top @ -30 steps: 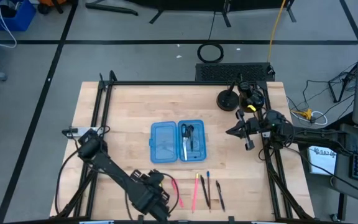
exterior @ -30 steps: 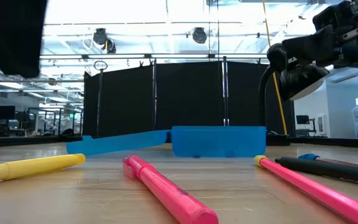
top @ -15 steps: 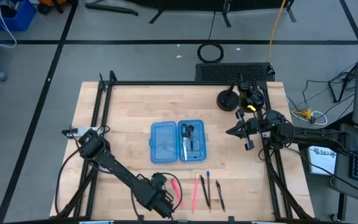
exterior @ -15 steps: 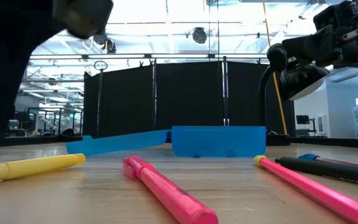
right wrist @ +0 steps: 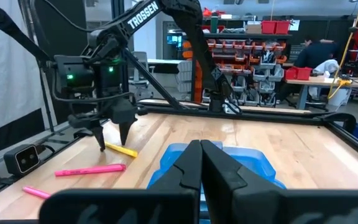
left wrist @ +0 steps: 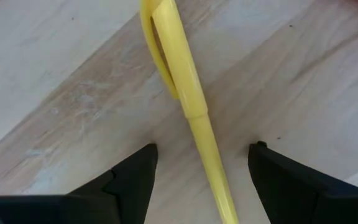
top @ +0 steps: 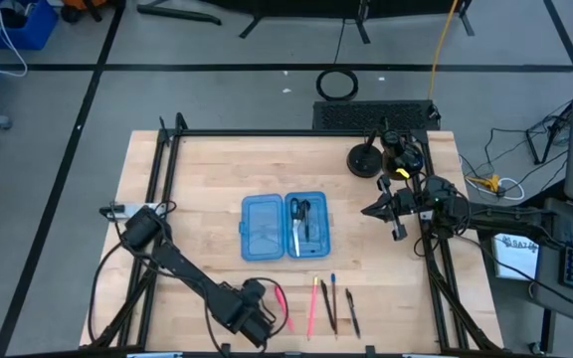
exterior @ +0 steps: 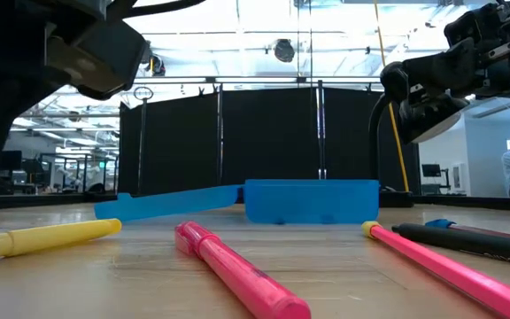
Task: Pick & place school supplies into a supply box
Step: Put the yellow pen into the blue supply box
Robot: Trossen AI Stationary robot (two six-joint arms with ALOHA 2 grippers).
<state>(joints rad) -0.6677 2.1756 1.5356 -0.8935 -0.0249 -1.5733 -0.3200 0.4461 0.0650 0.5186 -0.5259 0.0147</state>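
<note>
Pale wood of the table (top: 197, 189) carries everything we need, and near its middle lies the supply box (top: 285, 226), a translucent blue case spread flat with scissors (top: 299, 213) already in its right half. At the near edge we have the left gripper (left wrist: 201, 171) poised straight over the yellow pen (left wrist: 188, 102), fingers (left wrist: 132, 180) spread wide, one on each side of the barrel, holding nothing. To do this grasp well, we judge we should come down with the pen kept midway between the jaws, close only when the tips are at table height, and take the barrel near its middle so it will not tip when lifted toward the box. The right gripper (right wrist: 201, 168) waits above the table's right side, fingers pressed together and empty.

The remaining supplies lie just right of the left gripper: a pink pen (top: 283, 303), a second pink one (top: 312, 306), then dark ones (top: 338, 303).

Some things escape us. From above, the left arm covers the yellow pen entirely. We cannot tell whether the fingertips touch the wood. What besides the scissors lies in the box is hard to make out.
</note>
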